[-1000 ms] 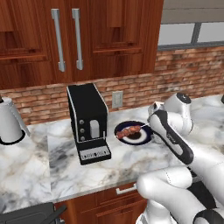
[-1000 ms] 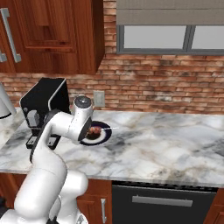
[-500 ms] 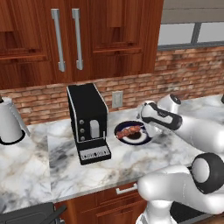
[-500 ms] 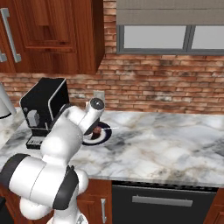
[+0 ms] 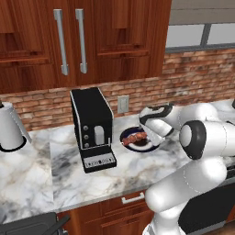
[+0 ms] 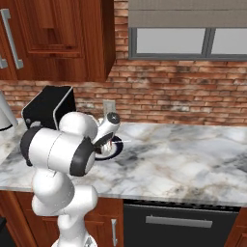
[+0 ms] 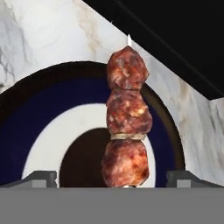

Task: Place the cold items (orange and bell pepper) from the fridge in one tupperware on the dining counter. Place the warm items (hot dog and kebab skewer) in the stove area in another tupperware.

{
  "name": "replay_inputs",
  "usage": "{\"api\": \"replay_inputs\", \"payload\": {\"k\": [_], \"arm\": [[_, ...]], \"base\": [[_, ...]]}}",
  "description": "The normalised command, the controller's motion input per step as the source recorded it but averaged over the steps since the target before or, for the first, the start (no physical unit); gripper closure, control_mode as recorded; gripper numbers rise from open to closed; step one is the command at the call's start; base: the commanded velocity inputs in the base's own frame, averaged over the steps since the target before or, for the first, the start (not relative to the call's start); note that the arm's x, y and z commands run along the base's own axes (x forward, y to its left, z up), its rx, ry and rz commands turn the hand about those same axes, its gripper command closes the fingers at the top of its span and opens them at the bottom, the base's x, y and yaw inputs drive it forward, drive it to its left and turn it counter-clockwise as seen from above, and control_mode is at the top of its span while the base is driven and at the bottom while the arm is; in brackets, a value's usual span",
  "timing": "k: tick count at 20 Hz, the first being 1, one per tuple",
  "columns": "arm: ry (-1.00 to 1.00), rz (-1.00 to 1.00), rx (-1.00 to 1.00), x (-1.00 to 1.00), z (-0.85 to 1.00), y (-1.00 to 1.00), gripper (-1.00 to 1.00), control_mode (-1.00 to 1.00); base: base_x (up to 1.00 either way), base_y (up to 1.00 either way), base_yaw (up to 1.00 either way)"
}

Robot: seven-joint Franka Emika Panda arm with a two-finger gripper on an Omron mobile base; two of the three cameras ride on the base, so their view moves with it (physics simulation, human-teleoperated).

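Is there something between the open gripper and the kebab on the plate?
Nothing visible. In the hand view the kebab lies on the plate between the open gripper fingertips, with no object in front of it.

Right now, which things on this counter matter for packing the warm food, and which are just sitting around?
Belongs to the job:
- kebab skewer, lying on the dark plate
- gripper, open, a fingertip on either side of the skewer

Just sitting around:
- coffee machine
- white kettle
- wall outlet
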Motion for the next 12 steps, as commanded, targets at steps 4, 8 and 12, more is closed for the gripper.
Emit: {"api": "replay_inputs", "payload": {"k": [4, 8, 12], "arm": [[-0.03, 0.0, -0.15, 0.16, -0.3, 0.23, -1.0, -1.0], [-0.1, 0.0, -0.08, 0.31, -0.05, 0.19, -1.0, -1.0], [-0.05, 0.0, -0.1, 0.23, -0.51, 0.0, -1.0, -1.0]], "base": [[0.0, 0.0, 0.0], [0.0, 0.0, 0.0], [0.0, 0.0, 0.0]]}}
